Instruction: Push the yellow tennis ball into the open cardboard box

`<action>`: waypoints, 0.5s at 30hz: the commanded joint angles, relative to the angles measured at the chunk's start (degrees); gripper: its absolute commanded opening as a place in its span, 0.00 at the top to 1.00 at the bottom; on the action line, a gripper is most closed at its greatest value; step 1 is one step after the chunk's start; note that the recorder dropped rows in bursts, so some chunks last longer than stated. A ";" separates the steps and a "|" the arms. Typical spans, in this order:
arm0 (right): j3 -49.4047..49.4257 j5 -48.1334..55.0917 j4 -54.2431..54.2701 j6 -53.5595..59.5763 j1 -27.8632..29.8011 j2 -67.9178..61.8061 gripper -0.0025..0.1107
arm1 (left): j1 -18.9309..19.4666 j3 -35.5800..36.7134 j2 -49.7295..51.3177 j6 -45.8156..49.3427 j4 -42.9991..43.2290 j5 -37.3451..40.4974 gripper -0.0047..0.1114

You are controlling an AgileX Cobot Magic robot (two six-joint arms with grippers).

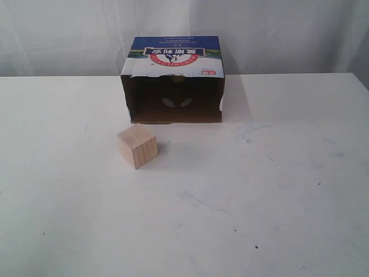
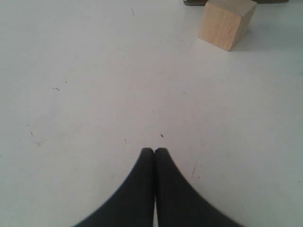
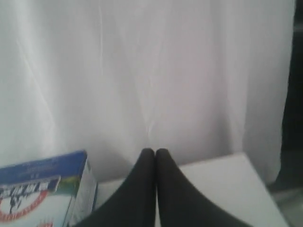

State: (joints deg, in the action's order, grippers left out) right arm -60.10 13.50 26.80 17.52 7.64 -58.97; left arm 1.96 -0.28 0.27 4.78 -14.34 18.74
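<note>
The open cardboard box lies on its side at the back middle of the table, blue-and-white printed face up, its dark opening facing the camera. The yellow tennis ball does not show plainly in any view; a dim yellowish spot high in the box's dark inside is too faint to name. Neither arm appears in the exterior view. My left gripper is shut and empty, low over bare table. My right gripper is shut and empty, raised and facing the curtain, with the box's corner beside it.
A pale wooden cube stands just in front of the box's left corner, also ahead of the left gripper. The white table spreads wide around them. A white curtain hangs behind the table.
</note>
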 commanded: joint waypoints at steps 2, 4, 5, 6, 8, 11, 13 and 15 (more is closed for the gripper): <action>4.73 -0.07 0.43 8.35 0.37 12.31 0.98 | -0.36 0.28 -0.27 -0.46 -0.47 0.21 0.96; 7.05 2.33 0.43 10.71 0.37 15.50 0.98 | -0.36 0.28 -0.27 -0.46 -0.47 0.21 0.96; 8.70 2.54 0.43 10.85 0.07 17.27 0.98 | -0.36 0.28 -0.27 -0.46 -0.47 0.21 0.96; 10.59 1.87 0.43 10.62 -0.33 18.67 0.98 | -0.36 0.28 -0.27 -0.46 -0.47 0.21 0.96; 14.86 -0.60 1.42 10.16 -0.89 22.20 0.98 | -0.36 0.28 -0.27 -0.46 -0.47 0.21 0.96; 19.72 -3.18 2.01 10.35 -1.95 27.30 0.98 | -0.36 0.28 -0.27 -0.46 -0.47 0.21 0.96; 22.26 -2.49 2.10 10.35 -3.68 30.29 0.98 | -0.36 0.28 -0.27 -0.46 -0.47 0.21 0.96; 24.87 0.95 2.10 9.33 -6.16 32.84 0.98 | -0.36 0.28 -0.27 -0.46 -0.47 0.21 0.96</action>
State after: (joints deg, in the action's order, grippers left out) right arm -38.37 11.96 28.45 27.13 4.11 -29.47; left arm 1.96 -0.28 0.27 4.78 -14.34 18.74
